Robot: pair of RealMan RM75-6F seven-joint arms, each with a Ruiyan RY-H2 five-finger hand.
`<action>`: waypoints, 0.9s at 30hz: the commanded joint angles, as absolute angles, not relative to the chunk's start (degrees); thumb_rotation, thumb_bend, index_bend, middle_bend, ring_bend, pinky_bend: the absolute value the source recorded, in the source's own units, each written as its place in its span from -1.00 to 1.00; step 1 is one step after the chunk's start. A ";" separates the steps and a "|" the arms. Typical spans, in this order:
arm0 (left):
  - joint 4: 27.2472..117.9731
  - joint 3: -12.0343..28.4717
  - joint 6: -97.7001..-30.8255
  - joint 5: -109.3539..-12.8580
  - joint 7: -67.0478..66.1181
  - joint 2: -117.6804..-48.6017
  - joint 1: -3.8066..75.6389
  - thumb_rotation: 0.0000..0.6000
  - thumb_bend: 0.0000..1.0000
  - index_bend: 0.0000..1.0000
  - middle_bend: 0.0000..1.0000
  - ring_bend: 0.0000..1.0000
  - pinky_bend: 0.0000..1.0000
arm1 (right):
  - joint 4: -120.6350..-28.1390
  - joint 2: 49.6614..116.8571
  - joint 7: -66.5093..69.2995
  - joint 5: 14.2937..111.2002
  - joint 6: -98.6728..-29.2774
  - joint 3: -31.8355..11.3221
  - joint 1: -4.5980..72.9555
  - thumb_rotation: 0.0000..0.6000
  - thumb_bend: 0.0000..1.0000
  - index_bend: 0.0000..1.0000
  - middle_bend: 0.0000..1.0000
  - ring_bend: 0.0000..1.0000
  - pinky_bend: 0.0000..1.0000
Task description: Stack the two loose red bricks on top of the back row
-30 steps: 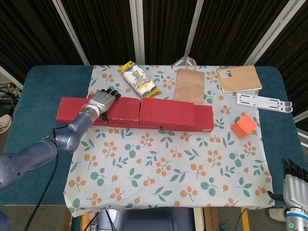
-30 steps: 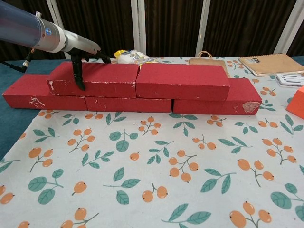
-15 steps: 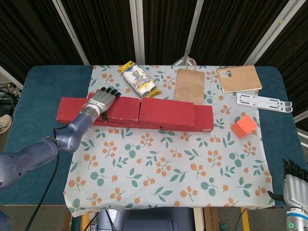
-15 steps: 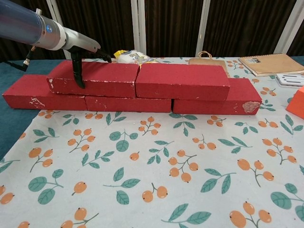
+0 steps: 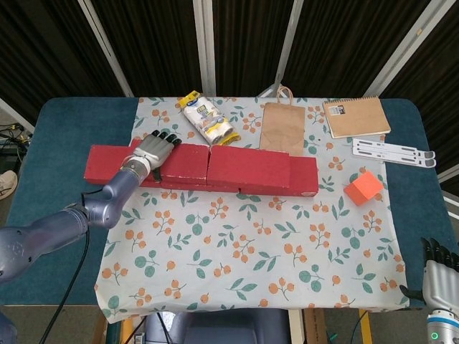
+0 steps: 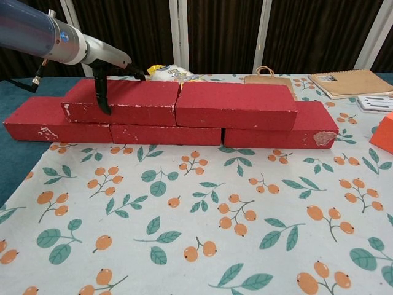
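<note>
The upper left brick (image 5: 179,159) is being touched by the left robot hand (image 5: 153,150); the right robot hand (image 5: 439,270) is being cropped, its state unclear.

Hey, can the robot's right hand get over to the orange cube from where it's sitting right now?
Probably yes. The right hand sits at the table's near right corner, and only bare floral cloth lies between it and the orange cube.

Blue table (image 5: 50,143) under a floral cloth (image 5: 251,244).
</note>
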State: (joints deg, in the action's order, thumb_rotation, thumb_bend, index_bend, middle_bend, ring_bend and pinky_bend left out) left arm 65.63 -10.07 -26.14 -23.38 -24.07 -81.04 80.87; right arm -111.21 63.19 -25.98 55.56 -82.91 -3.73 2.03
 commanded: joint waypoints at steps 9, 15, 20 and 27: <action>69.94 -10.66 -31.77 -22.64 -25.98 -77.71 82.10 1.00 -1.00 -1.00 -1.00 -1.00 -1.00 | -111.26 63.32 -26.43 55.62 -83.22 -3.59 2.13 1.00 -0.63 -1.00 -1.00 -1.00 -1.00; 75.60 -8.91 -36.07 -24.37 -25.13 -73.23 81.05 1.00 -1.00 -1.00 -1.00 -1.00 -1.00 | -111.58 63.11 -26.14 56.05 -83.50 -3.45 1.99 1.00 -0.63 -1.00 -1.00 -1.00 -1.00; 88.29 -6.58 -40.12 -29.67 -21.58 -64.57 78.52 1.00 -1.00 -1.00 -1.00 -1.00 -0.95 | -111.76 62.80 -25.68 56.61 -83.15 -3.15 1.97 1.00 -0.63 -1.00 -1.00 -1.00 -1.00; 117.34 -11.86 -65.20 -47.66 -17.22 -46.92 61.39 1.00 -0.99 -0.96 -1.00 -1.00 -0.80 | -112.21 61.82 -23.53 58.36 -82.92 -2.71 1.51 1.00 -0.63 -1.00 -1.00 -1.00 -1.00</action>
